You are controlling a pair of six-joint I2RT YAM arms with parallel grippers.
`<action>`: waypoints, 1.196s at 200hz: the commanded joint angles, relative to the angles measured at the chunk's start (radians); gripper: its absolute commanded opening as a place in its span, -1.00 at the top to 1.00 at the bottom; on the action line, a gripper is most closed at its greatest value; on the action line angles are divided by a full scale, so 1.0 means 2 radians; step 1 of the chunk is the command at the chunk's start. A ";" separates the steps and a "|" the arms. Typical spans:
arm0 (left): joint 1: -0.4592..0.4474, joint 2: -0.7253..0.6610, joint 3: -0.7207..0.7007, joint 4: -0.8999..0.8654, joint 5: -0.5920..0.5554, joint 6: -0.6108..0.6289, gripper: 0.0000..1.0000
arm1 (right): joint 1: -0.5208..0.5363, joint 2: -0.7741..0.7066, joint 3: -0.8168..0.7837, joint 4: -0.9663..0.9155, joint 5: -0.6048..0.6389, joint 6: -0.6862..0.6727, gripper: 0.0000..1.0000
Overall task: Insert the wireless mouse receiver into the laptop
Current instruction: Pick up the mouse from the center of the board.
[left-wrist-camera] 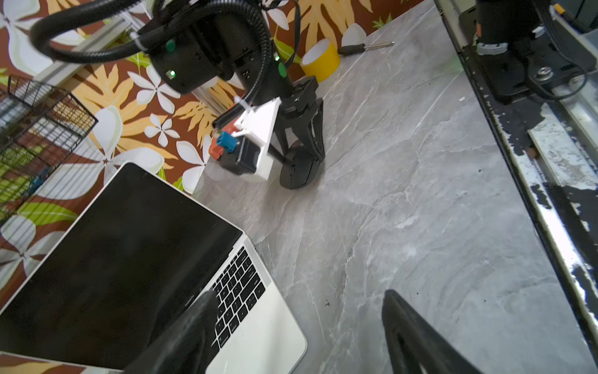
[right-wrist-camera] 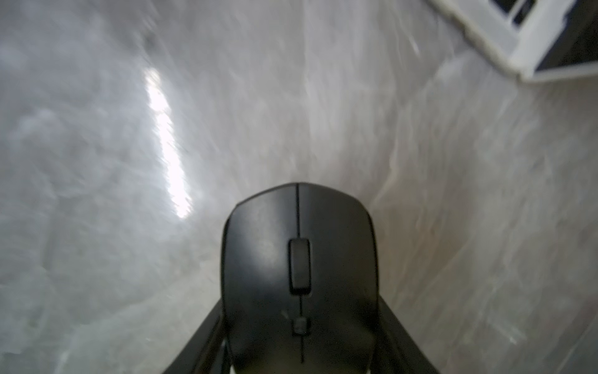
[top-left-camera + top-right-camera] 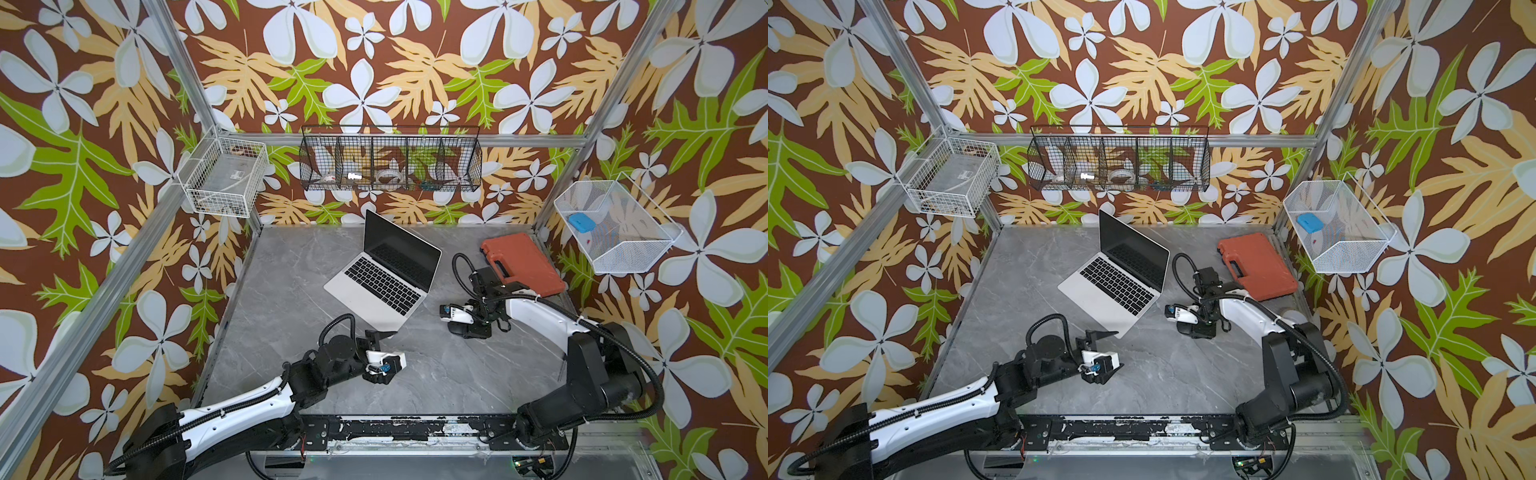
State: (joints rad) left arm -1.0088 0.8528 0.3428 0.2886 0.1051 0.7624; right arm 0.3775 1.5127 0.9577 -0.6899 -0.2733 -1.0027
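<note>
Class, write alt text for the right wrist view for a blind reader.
A black mouse is held between the two dark fingers of the right pincer, above a blurred grey marble table. A corner of the laptop shows at the edge.

Both top views are bright, even and sharp, with only soft shadows on the counter (image 3: 291,266). The right wrist view is motion-smeared: a white glare streak crosses the stone and the mouse (image 2: 299,259) looks soft. In the left wrist view, the left tool (image 1: 299,293) has blurred, out-of-focus fingers (image 1: 191,333).
</note>
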 commanded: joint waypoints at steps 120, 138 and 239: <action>-0.059 0.088 0.044 0.041 -0.027 0.128 -0.38 | 0.129 0.013 0.084 -0.143 -0.260 0.030 0.09; -0.059 0.106 0.052 0.035 -0.026 0.131 -0.21 | 0.130 0.014 0.089 -0.152 -0.265 0.026 0.10; -0.067 0.147 0.058 0.038 -0.038 0.160 0.10 | 0.130 0.015 0.093 -0.164 -0.281 0.022 0.13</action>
State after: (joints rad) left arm -1.1320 1.1416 0.4595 0.3374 0.0261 1.0744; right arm 0.6365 1.5410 1.1355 -0.9939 -0.7868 -0.9463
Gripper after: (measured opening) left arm 0.489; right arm 0.558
